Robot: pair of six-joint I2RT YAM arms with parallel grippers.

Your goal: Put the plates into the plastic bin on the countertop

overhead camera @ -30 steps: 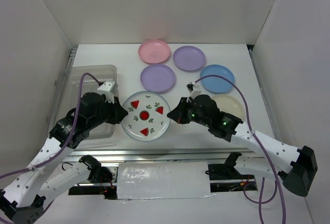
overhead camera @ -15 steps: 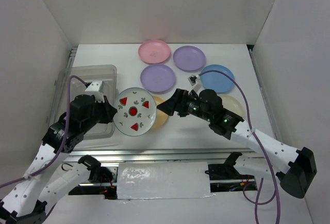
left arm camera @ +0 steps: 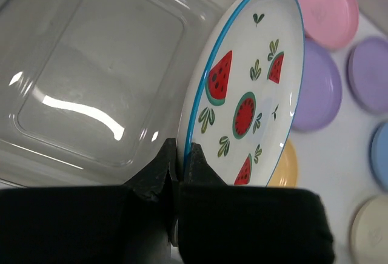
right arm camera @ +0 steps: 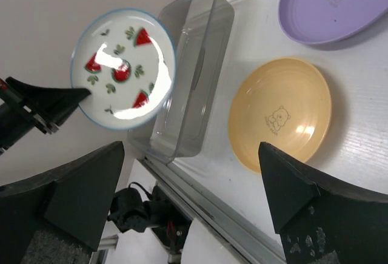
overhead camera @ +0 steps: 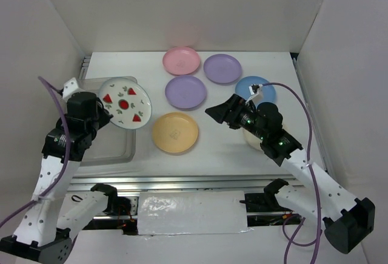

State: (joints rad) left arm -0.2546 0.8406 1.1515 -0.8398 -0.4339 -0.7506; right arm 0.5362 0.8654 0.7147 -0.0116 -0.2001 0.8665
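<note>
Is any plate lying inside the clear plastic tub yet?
No, the clear rectangular plastic tub is bare; the left claw grips the white watermelon-print plate.

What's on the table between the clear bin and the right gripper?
The orange-yellow plate lies flat on the countertop between the plastic bin and the right gripper, apart from the bin; the top view shows it.

**White work enclosure, overhead view**

A flat white countertop (overhead camera: 121,64) is enclosed by a plain white back wall (overhead camera: 182,9), left wall (overhead camera: 30,45) and right wall (overhead camera: 351,45). A metal rail (overhead camera: 194,182) runs along its front edge. Illumination is even; shadows are soft.
</note>
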